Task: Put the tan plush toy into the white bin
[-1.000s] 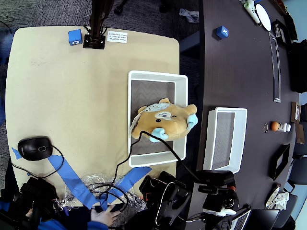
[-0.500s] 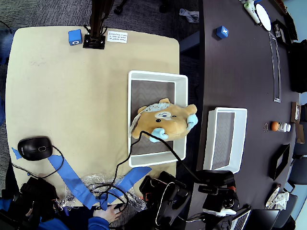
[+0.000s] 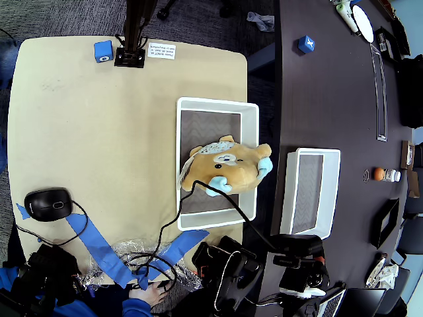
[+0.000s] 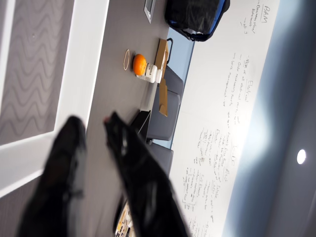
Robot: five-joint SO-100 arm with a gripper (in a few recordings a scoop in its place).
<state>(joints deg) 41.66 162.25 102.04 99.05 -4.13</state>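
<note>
From my remote station, the overhead view gives me the tan table, and at its right edge the white bin, its long sides running along that edge. The tan plush toy lies inside the bin, across its middle, with one blue paw draped on the right rim and its head toward the right wall; the grey patterned bottom shows bare above it. A black cable runs from the front edge of the table up over the bin's near rim to the toy. On the dark table to the right sits a smaller white bin, well apart from the first. A black computer mouse rests near the tan table's front-left corner, strips of blue tape beside it. A small blue cube sits at the back edge. In the wrist view, my gripper hangs blurred and dark over a white bin rim, its two fingers slightly apart and holding nothing.
</note>
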